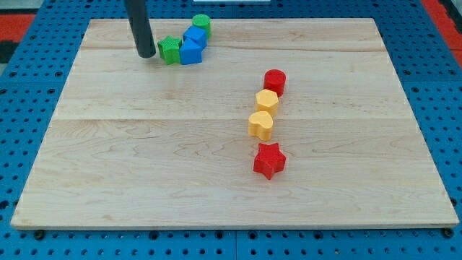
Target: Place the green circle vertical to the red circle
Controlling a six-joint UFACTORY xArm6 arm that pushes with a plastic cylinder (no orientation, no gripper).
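Camera view: my tip (146,55) rests on the worktop (144,173) near the view's top left, just left of a green star (169,50). No fingers on this rod. Green circle (201,23) sits at the top edge, touching a blue block (192,46). Red circle (274,81) heads a column: two yellow blocks (263,113), red star (269,160).

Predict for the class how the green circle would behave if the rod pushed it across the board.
The green circle looks short and flat-based, so it would probably slide, not tip or roll. Being round, it may slip sideways off my tip. It touches a blue block, which would likely move with it.
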